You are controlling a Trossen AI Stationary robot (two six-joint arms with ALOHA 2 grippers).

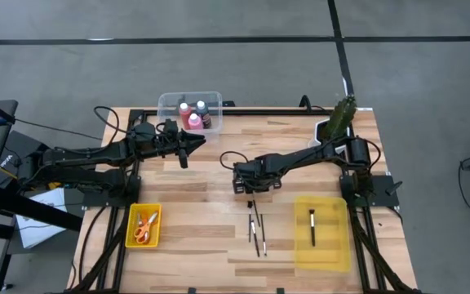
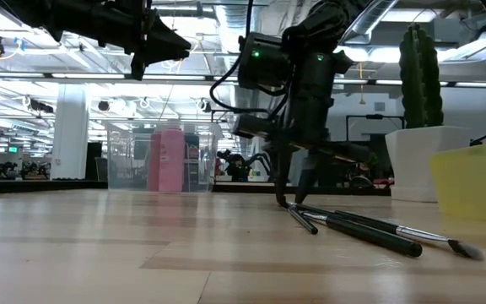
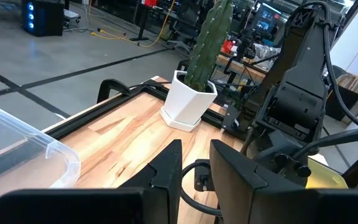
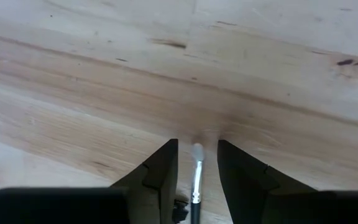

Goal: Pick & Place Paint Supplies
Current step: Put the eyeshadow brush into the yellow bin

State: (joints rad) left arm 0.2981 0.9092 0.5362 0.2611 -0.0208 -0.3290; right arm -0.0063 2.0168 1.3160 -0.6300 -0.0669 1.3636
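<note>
On the desk point(image 1: 194, 220), mid-board, the right claw point(image 1: 250, 194) was down at the near end of the loose brushes point(image 1: 257, 229), fingers a little apart, straddling one brush tip point(image 4: 197, 152) and not yet clamped. The brushes' long axes ran away from that arm toward the front edge. The left claw point(image 1: 192, 145) hung narrowly parted and empty beside the clear bin point(image 1: 170, 102), much farther off!

The clear bin point(image 3: 30, 146) (one corner only) is cut off by the left wrist view's edge.
</note>
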